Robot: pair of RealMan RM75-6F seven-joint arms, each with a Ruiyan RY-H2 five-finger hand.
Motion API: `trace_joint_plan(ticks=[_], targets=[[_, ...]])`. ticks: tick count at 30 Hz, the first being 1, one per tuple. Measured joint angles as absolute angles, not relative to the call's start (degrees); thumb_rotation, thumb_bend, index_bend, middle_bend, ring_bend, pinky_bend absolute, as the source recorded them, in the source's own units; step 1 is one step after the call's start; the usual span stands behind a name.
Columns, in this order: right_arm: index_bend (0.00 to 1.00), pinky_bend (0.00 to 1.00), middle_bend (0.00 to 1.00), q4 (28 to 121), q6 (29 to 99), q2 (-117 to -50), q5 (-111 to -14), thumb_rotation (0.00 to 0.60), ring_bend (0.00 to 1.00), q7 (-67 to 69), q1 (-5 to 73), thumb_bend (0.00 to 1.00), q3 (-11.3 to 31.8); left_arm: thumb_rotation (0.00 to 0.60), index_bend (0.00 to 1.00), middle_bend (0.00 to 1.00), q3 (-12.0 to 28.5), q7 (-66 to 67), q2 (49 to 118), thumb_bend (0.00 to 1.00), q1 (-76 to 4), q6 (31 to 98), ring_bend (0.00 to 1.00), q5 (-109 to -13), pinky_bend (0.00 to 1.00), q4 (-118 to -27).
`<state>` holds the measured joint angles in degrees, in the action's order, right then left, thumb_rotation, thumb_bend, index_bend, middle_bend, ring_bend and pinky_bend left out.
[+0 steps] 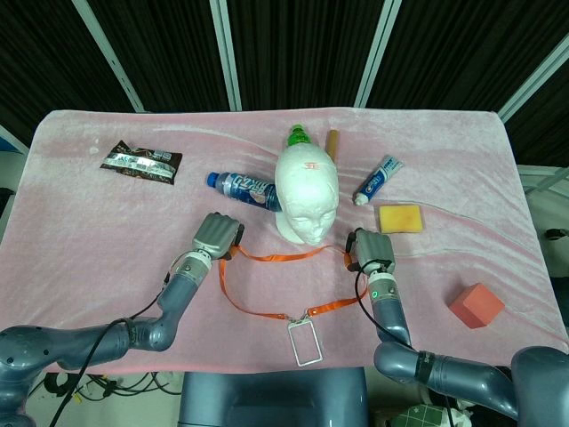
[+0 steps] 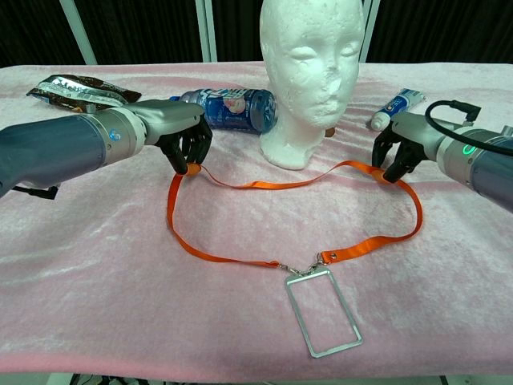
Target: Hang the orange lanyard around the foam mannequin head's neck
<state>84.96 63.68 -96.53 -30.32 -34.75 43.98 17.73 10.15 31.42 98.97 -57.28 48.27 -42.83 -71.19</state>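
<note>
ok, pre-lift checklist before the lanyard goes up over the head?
1. Left hand pinches the orange lanyard: ok.
2. Right hand pinches the strap on its side: ok.
3. Loop spread open between the hands, no twist visible: ok.
4. Foam mannequin head upright on the pink cloth: ok.
5. Badge holder lying free, not snagged: ok.
6. Blue bottle lies close beside the head's base; whether they touch: cannot tell.

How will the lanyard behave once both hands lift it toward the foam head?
Probably floppy: the lanyard lies in loose curves on the cloth between the left hand and right hand, so it should sag. The badge frame hangs from a clip at the bottom, so it will likely dangle and swing. The foam head looks light and may tip if snagged.
</note>
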Motion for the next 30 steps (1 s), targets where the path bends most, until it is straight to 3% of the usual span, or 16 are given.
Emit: trace_joint_plan(ticks=[30], targets=[[0.74, 0.36, 0.32, 103.61, 68.37, -83.81, -41.41, 0.600, 0.40, -26.22, 37.13, 0.43, 16.14, 0.600, 0.71, 0.61, 10.91, 16.82, 88.19, 0.53, -51.64, 50.97, 0.40, -57.03, 0.36, -84.51]])
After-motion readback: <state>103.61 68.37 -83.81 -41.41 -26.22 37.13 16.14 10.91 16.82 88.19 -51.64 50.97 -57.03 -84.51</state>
